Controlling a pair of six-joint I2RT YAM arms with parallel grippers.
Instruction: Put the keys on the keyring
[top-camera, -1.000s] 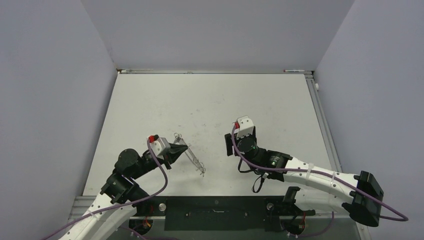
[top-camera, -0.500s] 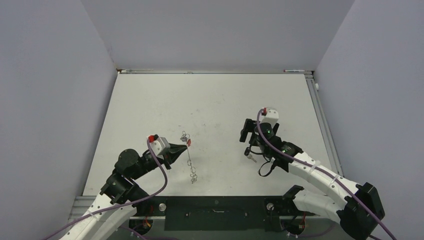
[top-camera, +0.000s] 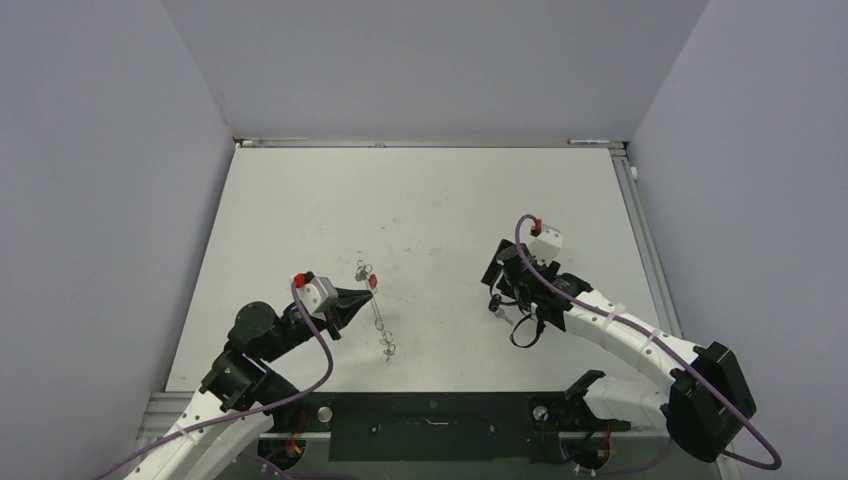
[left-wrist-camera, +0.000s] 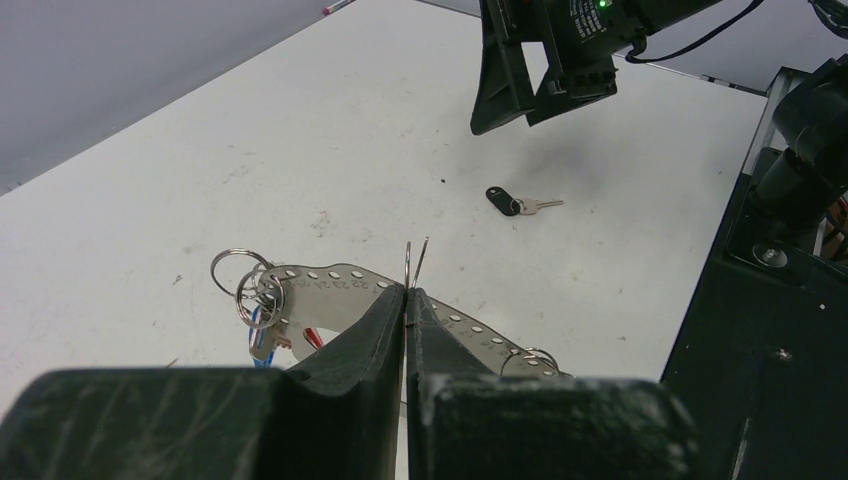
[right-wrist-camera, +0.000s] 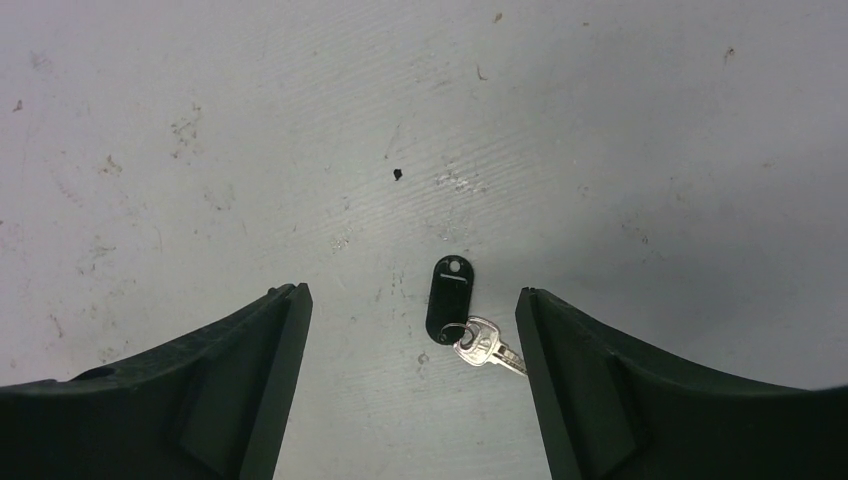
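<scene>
Here the left gripper (left-wrist-camera: 405, 292) pinches the keyring (left-wrist-camera: 408, 268), while the right gripper (right-wrist-camera: 410, 292) hangs wide-open over the black key (right-wrist-camera: 450, 298).

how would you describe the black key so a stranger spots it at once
On the white table, look right, beneath the open right hand. The black key lies flat there, alone. Unlike the red and blue keys bunched on the keyring in the left hand, it has a black oval tag.

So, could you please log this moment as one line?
left claw: shut on keyring | right claw: open over black key | black key: lying on table, not yet on keyring
</scene>
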